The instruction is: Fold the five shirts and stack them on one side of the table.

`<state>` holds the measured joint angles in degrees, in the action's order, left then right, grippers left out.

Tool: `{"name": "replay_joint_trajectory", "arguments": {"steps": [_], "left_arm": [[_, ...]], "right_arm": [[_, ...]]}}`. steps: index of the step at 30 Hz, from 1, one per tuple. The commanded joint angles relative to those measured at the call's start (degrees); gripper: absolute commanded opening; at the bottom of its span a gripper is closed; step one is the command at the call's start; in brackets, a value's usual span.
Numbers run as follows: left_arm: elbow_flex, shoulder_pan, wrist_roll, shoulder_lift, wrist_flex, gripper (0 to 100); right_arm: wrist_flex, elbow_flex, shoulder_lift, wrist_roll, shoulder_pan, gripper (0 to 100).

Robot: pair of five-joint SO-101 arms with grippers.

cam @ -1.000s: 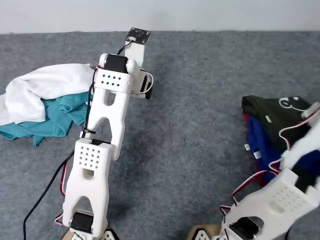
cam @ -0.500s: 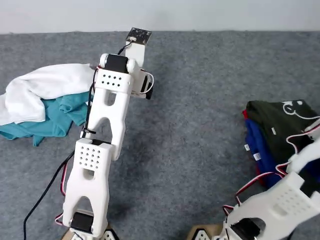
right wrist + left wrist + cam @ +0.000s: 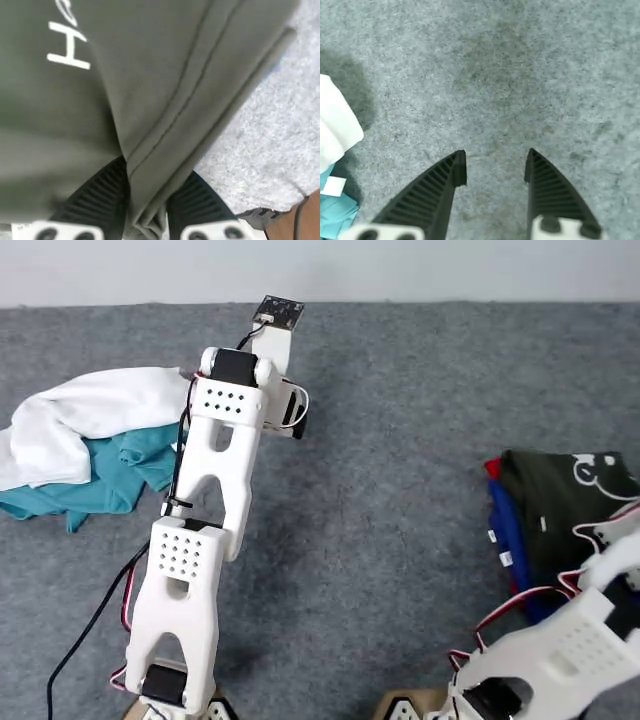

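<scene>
Two poses: left claw (image 3: 496, 151) agape, right claw (image 3: 156, 167) tight on olive shirt (image 3: 150, 75).

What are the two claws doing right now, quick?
Left claw: open, holding nothing, above the grey table.
Right claw: closed on a fold of the dark green shirt.

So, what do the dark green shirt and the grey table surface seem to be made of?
The dark green shirt looks like soft, matte cotton jersey, probably: it drapes in folds and shows stitched seam lines. The grey table surface looks like short-pile felt or carpet: mottled, fuzzy fibres, no shine.
</scene>
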<state>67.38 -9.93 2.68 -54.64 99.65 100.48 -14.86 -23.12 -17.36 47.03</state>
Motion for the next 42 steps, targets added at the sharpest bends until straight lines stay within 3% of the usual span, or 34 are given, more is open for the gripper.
{"name": "replay_joint_trajectory", "arguments": {"steps": [1, 8, 12, 19, 26, 36, 42], "left_arm": [[0.2, -0.5, 0.0, 4.1, 1.1, 20], [0.2, -0.5, 0.0, 4.1, 1.1, 20], [0.2, -0.5, 0.0, 4.1, 1.1, 20], [0.2, -0.5, 0.0, 4.1, 1.1, 20], [0.2, -0.5, 0.0, 4.1, 1.1, 20], [0.2, -0.5, 0.0, 4.1, 1.1, 20], [-1.7, -0.6, -0.2, 4.0, 1.1, 20]], "right_arm": [[-0.7, 0.9, 3.6, 1.0, 2.1, 0.9], [1.6, 0.4, 4.0, 12.5, 0.7, 3.7], [2.3, 0.2, 3.8, 16.5, 0.0, 9.7], [2.5, 5.1, 4.5, 22.5, -0.5, 9.7], [2.4, 7.6, 17.7, 30.2, -0.4, 9.7], [1.9, 11.5, 37.8, 30.3, -1.3, 9.8], [-12.8, 19.3, 37.0, 24.5, -10.2, 9.7]]}}
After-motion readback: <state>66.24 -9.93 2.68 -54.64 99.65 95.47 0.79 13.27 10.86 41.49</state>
